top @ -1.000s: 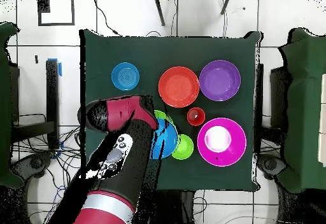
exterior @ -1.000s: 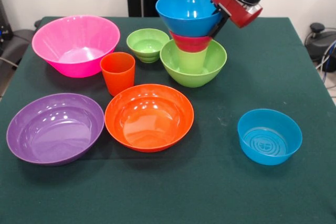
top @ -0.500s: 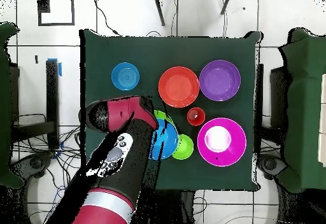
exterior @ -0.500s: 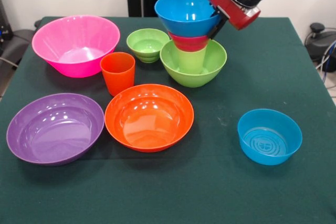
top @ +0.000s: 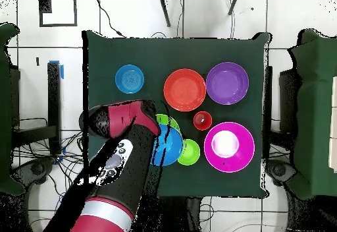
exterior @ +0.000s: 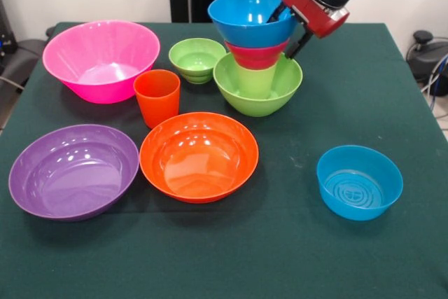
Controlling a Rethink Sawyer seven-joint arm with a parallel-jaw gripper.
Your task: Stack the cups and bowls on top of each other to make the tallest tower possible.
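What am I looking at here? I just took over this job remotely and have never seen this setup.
It is a red and black robot arm at a green table, seen once from across the table and once from straight above. Its hand straddles the rim of a blue bowl topping the tower: green bowl, lime cup, red bowl, blue bowl. The fingers look spread, one inside the rim, one outside. Loose around it lie pink, purple, orange, small green and small blue bowls, and an orange cup.

Tower (exterior: 255, 47): green bowl, lime cup, red bowl, blue bowl; 1 orange cup (exterior: 157, 96); table (exterior: 294, 243) dark green.
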